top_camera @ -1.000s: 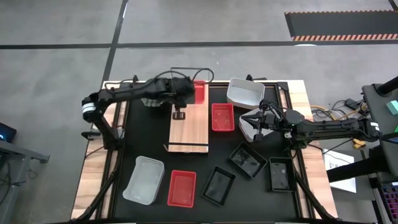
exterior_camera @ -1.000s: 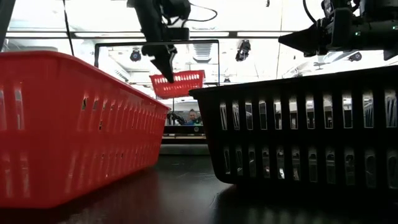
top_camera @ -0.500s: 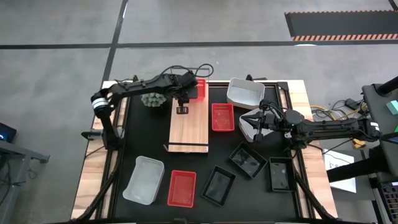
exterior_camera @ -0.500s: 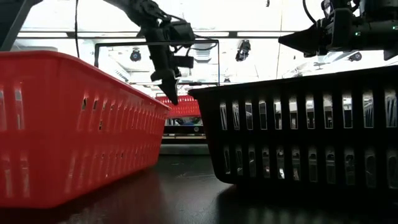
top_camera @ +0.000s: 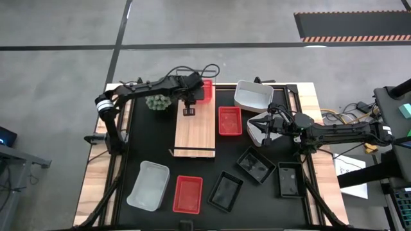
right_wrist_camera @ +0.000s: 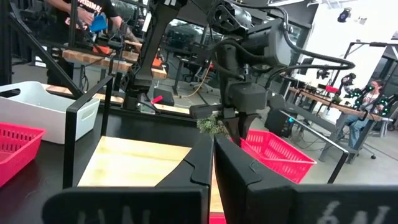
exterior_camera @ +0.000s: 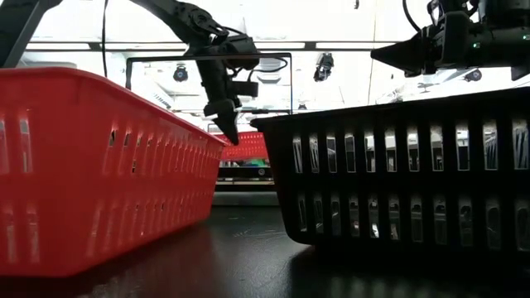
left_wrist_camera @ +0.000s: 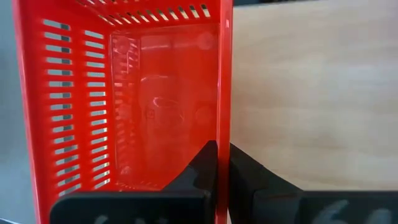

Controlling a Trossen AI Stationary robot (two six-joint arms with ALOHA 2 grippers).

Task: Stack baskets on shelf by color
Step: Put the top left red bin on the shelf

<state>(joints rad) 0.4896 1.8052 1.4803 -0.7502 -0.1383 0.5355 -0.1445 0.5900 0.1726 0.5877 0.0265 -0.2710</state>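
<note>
barely begun: the left gripper (top_camera: 188,110) had its fingers (left_wrist_camera: 208,165) clamped on the rim of one red basket (top_camera: 204,92) at the shelf (top_camera: 195,131)'s far end. the right gripper (top_camera: 251,125) hovered closed over a white basket. eight baskets lay unstacked on the worktop (top_camera: 212,165).

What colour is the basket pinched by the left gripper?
Red basket, seen best in the left wrist view.
</note>
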